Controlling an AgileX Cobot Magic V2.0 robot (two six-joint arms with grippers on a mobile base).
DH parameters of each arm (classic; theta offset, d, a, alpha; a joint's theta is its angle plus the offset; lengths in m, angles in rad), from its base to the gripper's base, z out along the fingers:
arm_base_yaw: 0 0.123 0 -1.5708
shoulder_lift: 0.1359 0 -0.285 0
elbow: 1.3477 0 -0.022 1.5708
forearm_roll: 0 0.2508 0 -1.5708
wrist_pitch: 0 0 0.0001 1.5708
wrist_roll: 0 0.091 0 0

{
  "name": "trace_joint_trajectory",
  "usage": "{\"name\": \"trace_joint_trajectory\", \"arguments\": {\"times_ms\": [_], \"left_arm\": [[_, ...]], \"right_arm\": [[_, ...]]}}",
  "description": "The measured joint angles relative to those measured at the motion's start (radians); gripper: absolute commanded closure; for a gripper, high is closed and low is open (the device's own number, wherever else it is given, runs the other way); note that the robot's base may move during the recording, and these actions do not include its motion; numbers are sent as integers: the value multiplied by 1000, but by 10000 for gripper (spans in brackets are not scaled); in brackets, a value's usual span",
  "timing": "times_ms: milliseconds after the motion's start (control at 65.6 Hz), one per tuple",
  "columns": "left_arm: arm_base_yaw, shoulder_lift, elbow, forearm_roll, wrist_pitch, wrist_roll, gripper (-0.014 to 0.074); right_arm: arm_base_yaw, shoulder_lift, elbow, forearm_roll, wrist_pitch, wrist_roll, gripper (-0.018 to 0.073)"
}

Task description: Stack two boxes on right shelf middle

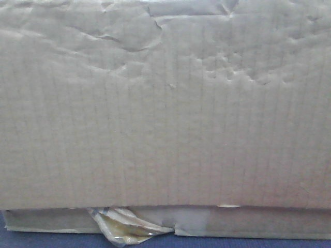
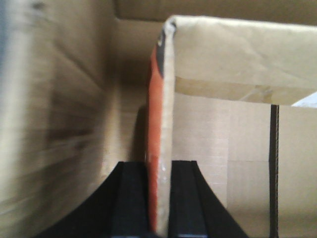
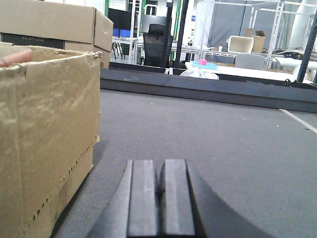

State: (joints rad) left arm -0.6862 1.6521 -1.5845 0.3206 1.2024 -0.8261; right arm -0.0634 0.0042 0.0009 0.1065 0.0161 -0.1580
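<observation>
Front view: tall box fills nearly the whole frame, so its L, R and top edges are cut off and no free room shows round it. Face is creased and dented along the top. Long axis runs L-R, and the broad face points at the camera. Under its bottom edge sits the flat box, also lying L-R, w/ peeling yellowish tape curling out below the tall box, L of centre. A thin strip of dark surface shows beneath. Count: 2 boxes, stacked, tall one on top. No shelf board in view.

Left pincer is clenched on a box wall. The wall stands upright, edge-on, running straight away from the pincer, w/ an orange-red side on the L. Cannot tell which box it belongs to. Cardboard is close on both sides, very tight room.

Right pincer is closed tight, nothing between the fingers, low over grey surface. Tall box is at its L, near but not touching, w/ a ragged top edge. R of the tall box the surface is wide open up to a dark raised edge. Behind the tall box are 2 more cartons. Beyond the edge are 1 office chair and 1 white bin.
</observation>
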Motion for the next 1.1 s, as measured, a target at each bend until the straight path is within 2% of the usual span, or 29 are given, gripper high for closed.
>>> {"name": "trace_joint_trajectory", "arguments": {"times_ms": [518, 610, 762, 869, 945, 1097], "left_arm": [[0, 8, 1, -9, -26, 13, 703], [0, 11, 1, -9, -27, 13, 626], [0, 13, 1, -9, -33, 13, 363], [0, 13, 1, -9, -35, 13, 224], [0, 13, 1, -9, -39, 13, 184], [0, 13, -23, -7, -35, 13, 188]], "right_arm": [[0, 0, 0, 0, 0, 0, 728], [0, 0, 0, 0, 0, 0, 728], [0, 0, 0, 0, 0, 0, 728], [0, 0, 0, 0, 0, 0, 728], [0, 0, 0, 0, 0, 0, 728], [0, 0, 0, 0, 0, 0, 728]]}}
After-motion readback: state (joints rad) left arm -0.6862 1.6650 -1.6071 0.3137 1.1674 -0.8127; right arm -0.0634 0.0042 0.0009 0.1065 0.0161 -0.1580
